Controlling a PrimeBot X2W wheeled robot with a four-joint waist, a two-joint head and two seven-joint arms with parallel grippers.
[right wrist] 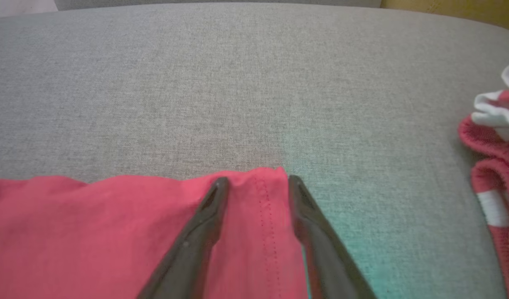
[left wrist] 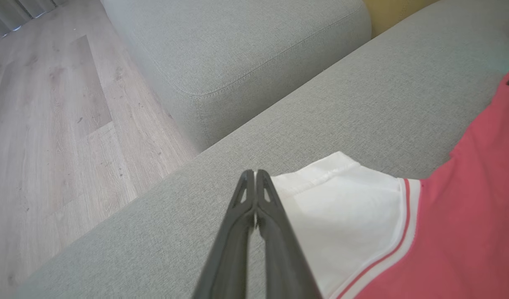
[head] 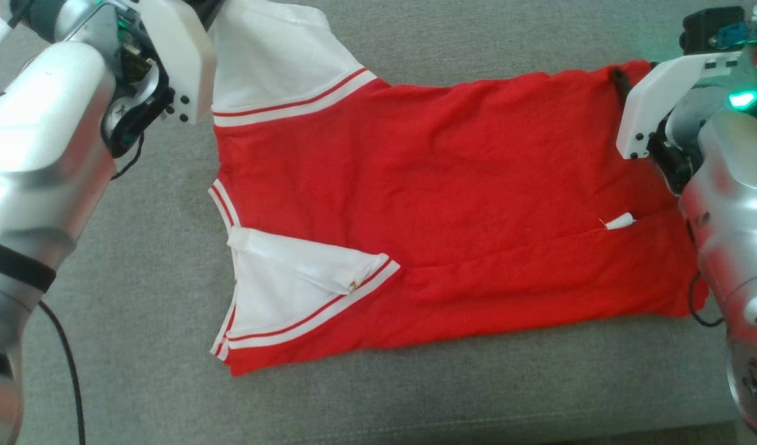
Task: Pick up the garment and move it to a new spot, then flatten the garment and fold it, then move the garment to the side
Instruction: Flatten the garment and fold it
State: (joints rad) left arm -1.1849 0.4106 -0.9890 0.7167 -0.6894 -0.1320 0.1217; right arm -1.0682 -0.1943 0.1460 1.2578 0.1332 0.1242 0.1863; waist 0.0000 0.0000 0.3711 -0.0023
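Observation:
The garment (head: 446, 204) is a red shirt with white, red-striped sleeves, spread flat on a grey sofa cushion (head: 137, 259). Its near side is folded over along a crease. My left gripper (left wrist: 254, 172) is shut on the edge of the far white sleeve (left wrist: 341, 207), holding it above the cushion. My right gripper (right wrist: 256, 178) is open, its two fingers lying over the shirt's red hem corner (right wrist: 271, 216), one on either side of the stitched edge. One dark right fingertip (head: 619, 83) shows at the shirt's far right corner.
Another red and white bundle of cloth (right wrist: 495, 166) lies on the cushion to the right of my right gripper. A second grey cushion (left wrist: 237, 50) and wooden floor (left wrist: 50, 124) lie beyond the left end. A black cable (head: 69, 371) hangs by my left arm (head: 38, 154).

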